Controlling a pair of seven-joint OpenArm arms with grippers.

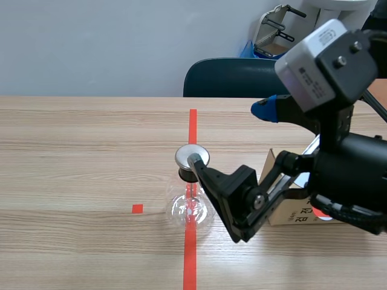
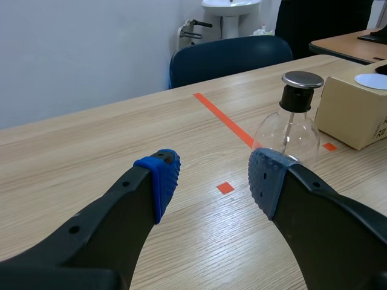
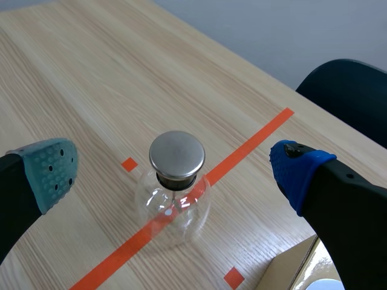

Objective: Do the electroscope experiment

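Black left gripper (image 2: 211, 175) part open, nothing between pads, low over table. Glass electroscope (image 1: 191, 202) upright on orange-red centre line, mid-table, well off far edge, ahead-right of left gripper. Right gripper (image 3: 175, 169) spread wide above electroscope, pads either side of metal disc, apart from it. Cardboard box (image 1: 289, 212) near electroscope, toward right edge.

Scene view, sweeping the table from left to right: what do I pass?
Tape square → electroscope → box
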